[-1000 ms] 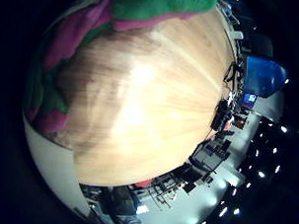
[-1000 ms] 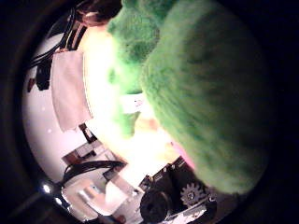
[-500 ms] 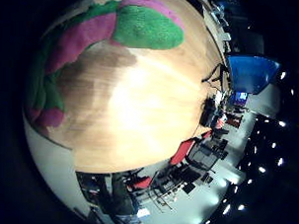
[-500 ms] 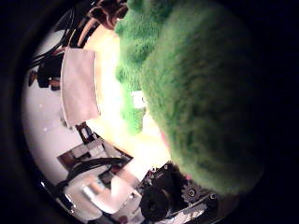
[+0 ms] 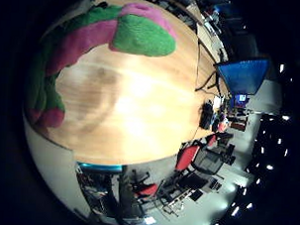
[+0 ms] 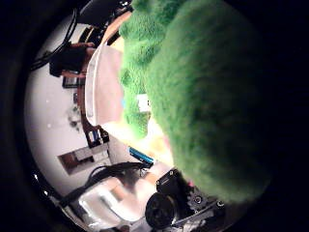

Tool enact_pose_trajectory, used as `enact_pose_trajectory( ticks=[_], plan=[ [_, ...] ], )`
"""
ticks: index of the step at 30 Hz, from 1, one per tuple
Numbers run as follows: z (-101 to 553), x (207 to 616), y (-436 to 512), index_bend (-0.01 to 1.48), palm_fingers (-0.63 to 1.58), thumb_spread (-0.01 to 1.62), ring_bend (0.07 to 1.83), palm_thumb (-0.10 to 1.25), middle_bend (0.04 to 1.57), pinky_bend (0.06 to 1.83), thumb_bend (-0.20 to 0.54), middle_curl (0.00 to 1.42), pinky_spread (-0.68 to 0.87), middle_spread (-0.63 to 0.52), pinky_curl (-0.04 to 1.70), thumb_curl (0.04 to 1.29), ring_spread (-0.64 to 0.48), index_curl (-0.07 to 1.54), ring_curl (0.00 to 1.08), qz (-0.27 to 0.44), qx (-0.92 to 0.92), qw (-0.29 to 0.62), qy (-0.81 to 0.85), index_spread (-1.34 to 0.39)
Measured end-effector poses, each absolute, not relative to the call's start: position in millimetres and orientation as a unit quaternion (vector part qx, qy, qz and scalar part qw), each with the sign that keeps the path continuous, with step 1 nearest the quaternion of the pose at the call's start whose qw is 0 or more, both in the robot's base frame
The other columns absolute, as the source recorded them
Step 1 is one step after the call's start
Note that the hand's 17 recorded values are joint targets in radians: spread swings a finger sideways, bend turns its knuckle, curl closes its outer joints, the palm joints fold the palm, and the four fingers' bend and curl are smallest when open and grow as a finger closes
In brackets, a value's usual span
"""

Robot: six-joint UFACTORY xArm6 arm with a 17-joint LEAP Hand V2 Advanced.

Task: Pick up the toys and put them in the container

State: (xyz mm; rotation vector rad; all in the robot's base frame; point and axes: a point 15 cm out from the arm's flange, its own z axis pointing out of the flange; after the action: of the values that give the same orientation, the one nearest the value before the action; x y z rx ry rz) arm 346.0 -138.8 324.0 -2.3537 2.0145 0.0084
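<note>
Green and pink plush toy arcing from far left to upper middle, above pale wooden bench. Red chairs lower right, blue screen at right. Same toy pressed close to palm; hand partly visible, finger state impossible to tell.

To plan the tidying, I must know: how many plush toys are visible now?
1: a green and pink plush toy, close to the palm above the wooden table. Others may be hidden behind it.
</note>
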Motion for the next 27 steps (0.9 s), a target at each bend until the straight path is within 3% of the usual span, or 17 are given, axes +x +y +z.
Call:
enact_pose_trajectory(
  ticks=[18, 27],
  plan=[
    [382, 413, 43, 0.44, 1.24, 0.92, 1.19, 0.93, 0.98, 1.04, -0.022, 0.55, -0.59, -0.40, 0.42, 0.34, -0.33, 0.68, 0.47, -0.019, -0.822, 0.050, 0.568, -0.60],
    [379, 423, 155, 0.44, 1.24, 0.92, 1.19, 0.93, 0.98, 1.03, -0.022, 0.54, -0.58, -0.40, 0.43, 0.34, -0.33, 0.69, 0.47, -0.006, -0.862, 0.049, 0.504, -0.60]
  ],
)
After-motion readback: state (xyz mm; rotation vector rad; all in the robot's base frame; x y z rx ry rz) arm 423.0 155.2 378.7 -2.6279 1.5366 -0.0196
